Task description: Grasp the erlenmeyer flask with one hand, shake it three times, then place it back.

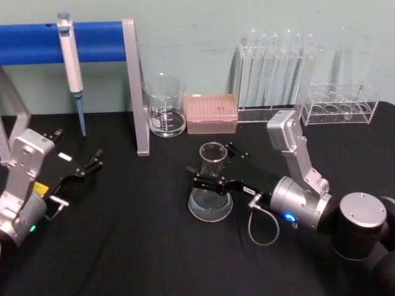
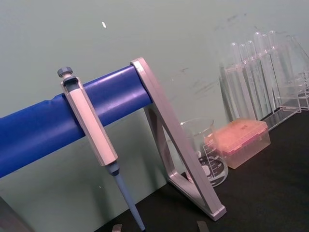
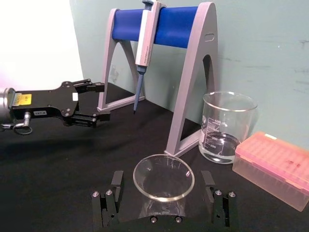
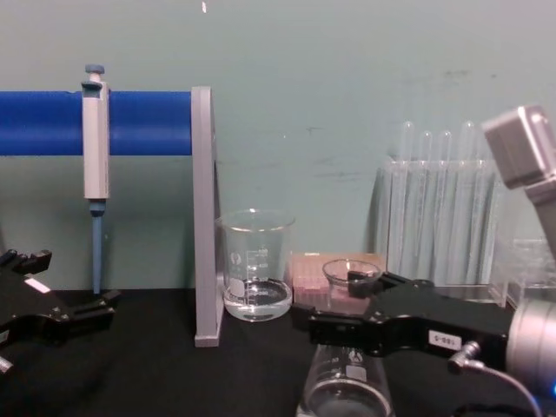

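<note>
Your right gripper (image 1: 213, 174) brackets the erlenmeyer flask (image 1: 211, 184) neck, fingers apparently still apart; flask stands on the table (image 1: 136, 246). Grasp, shakes, replacement remain. Left gripper (image 1: 89, 164) parked, spread.

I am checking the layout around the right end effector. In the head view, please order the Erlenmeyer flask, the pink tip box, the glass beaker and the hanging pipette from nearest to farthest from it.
1. Erlenmeyer flask: its neck sits between the fingers of the right end effector.
2. Pink tip box: just behind the flask.
3. Glass beaker: behind, toward the left.
4. Pipette: far left, hanging on the blue stand.
</note>
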Robot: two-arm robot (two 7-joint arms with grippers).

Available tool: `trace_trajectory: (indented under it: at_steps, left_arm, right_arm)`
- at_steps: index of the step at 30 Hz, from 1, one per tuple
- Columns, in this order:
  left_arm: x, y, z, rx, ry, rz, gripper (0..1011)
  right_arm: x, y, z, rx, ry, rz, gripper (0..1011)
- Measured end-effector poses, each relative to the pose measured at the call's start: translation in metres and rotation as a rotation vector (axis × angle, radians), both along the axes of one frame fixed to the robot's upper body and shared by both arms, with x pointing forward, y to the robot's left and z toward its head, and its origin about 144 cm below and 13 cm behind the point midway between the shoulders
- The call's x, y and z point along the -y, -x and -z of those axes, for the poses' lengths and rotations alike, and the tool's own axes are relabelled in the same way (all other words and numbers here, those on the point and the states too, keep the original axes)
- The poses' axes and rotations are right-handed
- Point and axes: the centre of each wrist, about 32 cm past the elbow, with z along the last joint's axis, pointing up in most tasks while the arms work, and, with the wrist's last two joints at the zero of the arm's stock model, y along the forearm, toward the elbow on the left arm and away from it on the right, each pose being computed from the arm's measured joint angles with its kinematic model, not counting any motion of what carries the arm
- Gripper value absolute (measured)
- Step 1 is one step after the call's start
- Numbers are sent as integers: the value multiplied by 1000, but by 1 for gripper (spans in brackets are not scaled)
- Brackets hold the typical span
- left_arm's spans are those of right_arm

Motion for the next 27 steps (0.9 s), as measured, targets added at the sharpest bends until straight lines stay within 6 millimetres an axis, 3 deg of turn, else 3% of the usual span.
trace_trajectory:
  at_steps: [27]
  left_arm:
    - [0,0,0,0,0,0,1001]
  right_arm:
    - [61,37,-11,19,-7,-25,1003]
